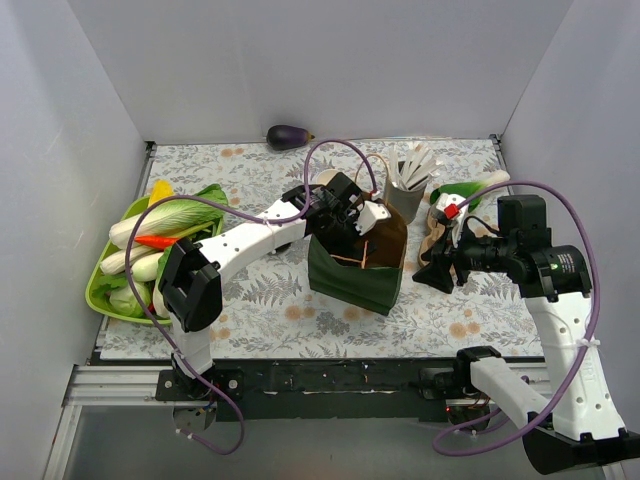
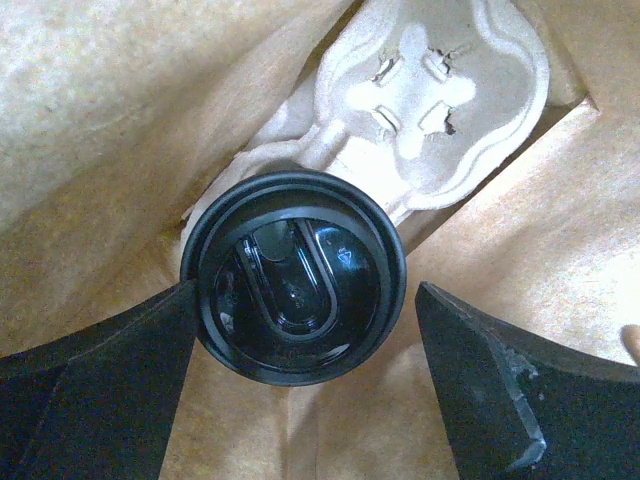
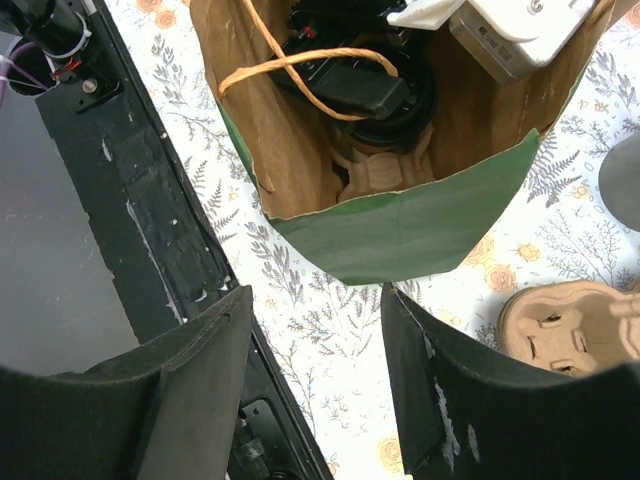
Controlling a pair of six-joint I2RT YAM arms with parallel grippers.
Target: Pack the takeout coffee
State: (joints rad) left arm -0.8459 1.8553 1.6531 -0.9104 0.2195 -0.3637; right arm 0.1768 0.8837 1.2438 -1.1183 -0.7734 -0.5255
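The takeout coffee (image 2: pixel 295 290), seen from above as a round black lid, stands inside the green paper bag (image 1: pixel 350 280) on a pale pulp cup carrier (image 2: pixel 430 90). My left gripper (image 2: pixel 305 400) is down inside the bag (image 1: pixel 345 225) and open. Its left finger is against the lid's rim, and its right finger stands clear of it. My right gripper (image 3: pixel 318 370) is open and empty. It hovers over the table just right of the bag (image 1: pixel 435 272). The bag's brown inside and orange handle show in the right wrist view (image 3: pixel 400 235).
A green tray of vegetables (image 1: pixel 100 290) lies at the left. An eggplant (image 1: pixel 288 136) is by the back wall. A grey holder with utensils (image 1: pixel 408 195) and another pulp carrier (image 3: pixel 560 325) are right of the bag. The black table edge (image 3: pixel 130 200) is near.
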